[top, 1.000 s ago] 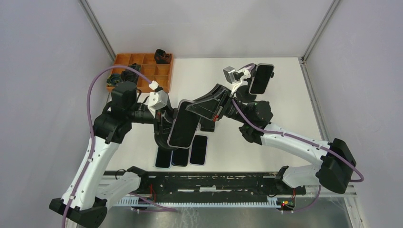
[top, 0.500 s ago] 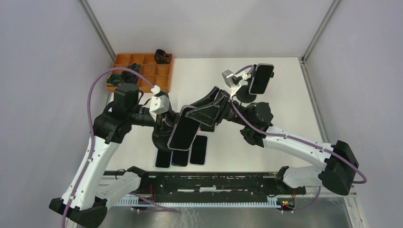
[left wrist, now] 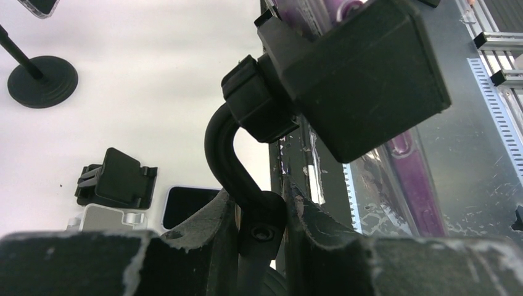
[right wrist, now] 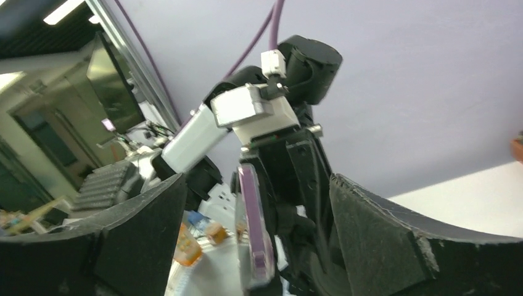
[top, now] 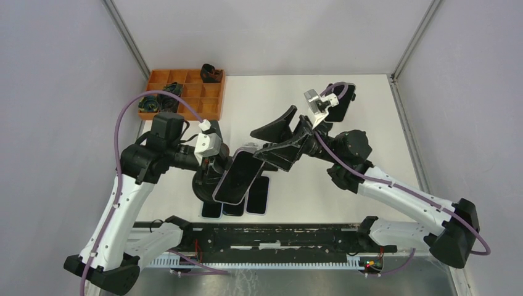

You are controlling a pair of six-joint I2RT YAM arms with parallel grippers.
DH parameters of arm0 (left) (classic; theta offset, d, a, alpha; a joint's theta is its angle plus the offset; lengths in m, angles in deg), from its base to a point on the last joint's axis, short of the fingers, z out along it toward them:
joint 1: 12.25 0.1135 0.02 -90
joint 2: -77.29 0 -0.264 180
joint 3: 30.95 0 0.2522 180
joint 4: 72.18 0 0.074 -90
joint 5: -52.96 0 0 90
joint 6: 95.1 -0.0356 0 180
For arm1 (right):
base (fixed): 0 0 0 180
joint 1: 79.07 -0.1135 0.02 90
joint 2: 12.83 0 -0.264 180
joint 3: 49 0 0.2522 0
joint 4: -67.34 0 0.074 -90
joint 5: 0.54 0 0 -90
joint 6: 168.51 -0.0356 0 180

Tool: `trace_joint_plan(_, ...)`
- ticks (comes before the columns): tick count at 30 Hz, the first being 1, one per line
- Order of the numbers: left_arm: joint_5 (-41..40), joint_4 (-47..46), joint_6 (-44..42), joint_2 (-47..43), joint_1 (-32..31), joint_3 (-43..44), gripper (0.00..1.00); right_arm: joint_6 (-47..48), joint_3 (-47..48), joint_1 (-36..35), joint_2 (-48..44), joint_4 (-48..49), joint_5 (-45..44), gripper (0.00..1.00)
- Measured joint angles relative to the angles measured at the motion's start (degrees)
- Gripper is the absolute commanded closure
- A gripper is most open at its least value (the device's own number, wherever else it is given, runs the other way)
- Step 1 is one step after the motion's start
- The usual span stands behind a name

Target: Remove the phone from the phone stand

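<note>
right gripper just let go. a second ago it's pinched on the top edge of the phone, now its jaws are spread wide and the arm has backed off toward the right a bit. from the right wrist view the phone sits edge-on in the gap between the 2 fingers, touching neither as far as i can tell.

the phone itself is not out yet. it's up off the table in the clamp of the phone stand, tipped over lower than it was, screen facing up and toward the near edge. the left gripper is clamped on the stand's curved neck and has dipped and tilted a bit without letting go, so the stand stays braced in the air.

my read: that pull didn't free it, or this is a release to regrip somewhere better. the job is basically at the same spot, phone in cradle. the next grab probably needs a firmer bite on the phone's edges while the left keeps the stand steady, above the 3 phones on the table.
</note>
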Motion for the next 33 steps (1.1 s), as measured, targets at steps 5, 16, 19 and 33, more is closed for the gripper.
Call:
trace_joint_plan(5, 0.4, 1.3, -0.4, -0.1, 0.0, 1.1, 0.98, 5.4, -1.7, 0.4, -5.7, -7.3, -0.4, 0.02)
trace_joint_plan(16, 0.6, 2.3, -0.4, -0.2, 0.0, 1.2, 0.98, 10.7, -12.0, 0.9, -16.7, -16.7, -8.5, 0.02)
trace_joint_plan(19, 0.6, 3.5, -1.0, -0.2, 0.0, 1.3, 0.98, 13.6, -5.7, 0.9, -13.5, -24.5, -7.2, 0.02)
trace_joint_plan(33, 0.6, 7.4, -4.5, 1.7, 0.0, 1.5, 0.98, 13.0, -3.3, 0.2, -11.4, -26.0, -2.5, 0.18)
